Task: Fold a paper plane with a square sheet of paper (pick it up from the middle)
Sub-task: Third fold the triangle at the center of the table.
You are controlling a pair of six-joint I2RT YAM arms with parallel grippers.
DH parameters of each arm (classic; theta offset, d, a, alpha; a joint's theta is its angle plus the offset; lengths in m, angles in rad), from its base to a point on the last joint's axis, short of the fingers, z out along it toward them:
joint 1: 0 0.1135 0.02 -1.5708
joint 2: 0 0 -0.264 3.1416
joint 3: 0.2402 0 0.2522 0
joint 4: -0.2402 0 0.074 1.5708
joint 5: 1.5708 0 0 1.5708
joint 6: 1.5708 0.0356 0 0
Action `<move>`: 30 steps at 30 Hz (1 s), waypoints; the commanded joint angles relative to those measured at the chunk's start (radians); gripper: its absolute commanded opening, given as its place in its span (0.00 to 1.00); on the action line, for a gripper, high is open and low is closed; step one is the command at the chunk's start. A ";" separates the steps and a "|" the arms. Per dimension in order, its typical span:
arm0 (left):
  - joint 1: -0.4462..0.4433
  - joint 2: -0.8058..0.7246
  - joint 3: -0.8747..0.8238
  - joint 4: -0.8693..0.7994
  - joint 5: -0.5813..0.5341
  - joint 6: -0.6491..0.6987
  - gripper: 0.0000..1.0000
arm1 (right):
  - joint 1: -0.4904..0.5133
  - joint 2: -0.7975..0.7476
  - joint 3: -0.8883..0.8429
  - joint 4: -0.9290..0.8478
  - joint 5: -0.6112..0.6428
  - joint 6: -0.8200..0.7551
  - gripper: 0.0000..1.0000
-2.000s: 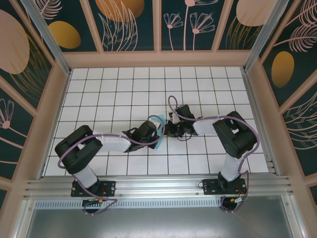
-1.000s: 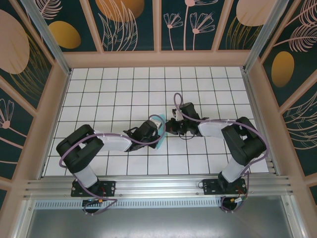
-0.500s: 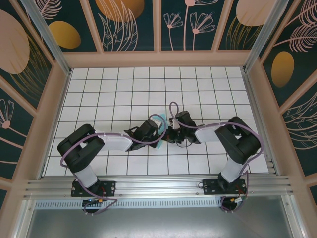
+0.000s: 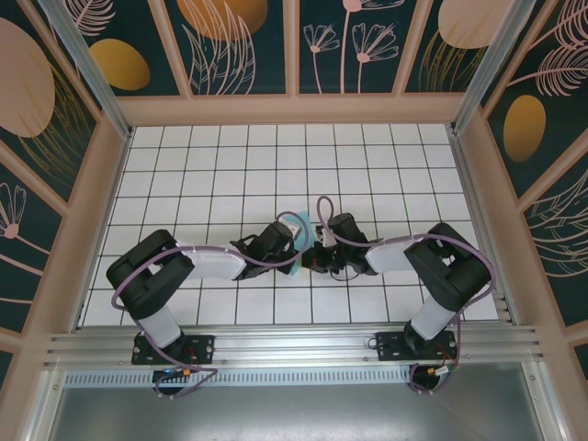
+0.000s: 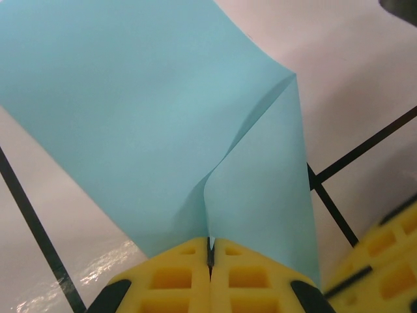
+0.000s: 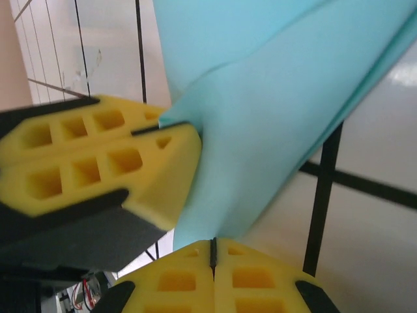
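Turquoise square sheet of paper [image 5: 150, 111] buckled, apparently above bench [image 4: 230, 165]; left gripper [image 5: 210, 253] and right gripper [image 6: 213, 253] both clamped on it, just beside each other.

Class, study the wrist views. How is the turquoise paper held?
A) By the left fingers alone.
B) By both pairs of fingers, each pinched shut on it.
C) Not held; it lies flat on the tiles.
B: the left fingers and the right fingers each meet with the paper caught in their seam.

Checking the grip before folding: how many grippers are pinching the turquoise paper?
2: the left gripper shut on the turquoise paper, and the right gripper shut on it close beside.
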 commanded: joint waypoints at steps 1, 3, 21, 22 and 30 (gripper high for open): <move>0.004 0.042 -0.009 -0.074 0.016 0.018 0.00 | 0.022 -0.023 -0.018 0.064 -0.002 0.041 0.06; 0.005 0.042 -0.011 -0.072 0.022 0.019 0.00 | 0.024 -0.018 -0.009 0.075 -0.004 0.050 0.06; 0.005 0.051 -0.007 -0.073 0.024 0.029 0.00 | 0.066 0.093 -0.003 0.113 0.026 0.078 0.07; 0.005 0.051 -0.008 -0.073 0.025 0.031 0.00 | 0.070 0.079 -0.003 0.108 0.028 0.077 0.07; 0.005 0.048 -0.007 -0.070 0.024 0.029 0.00 | 0.082 -0.025 -0.040 0.109 0.041 0.110 0.08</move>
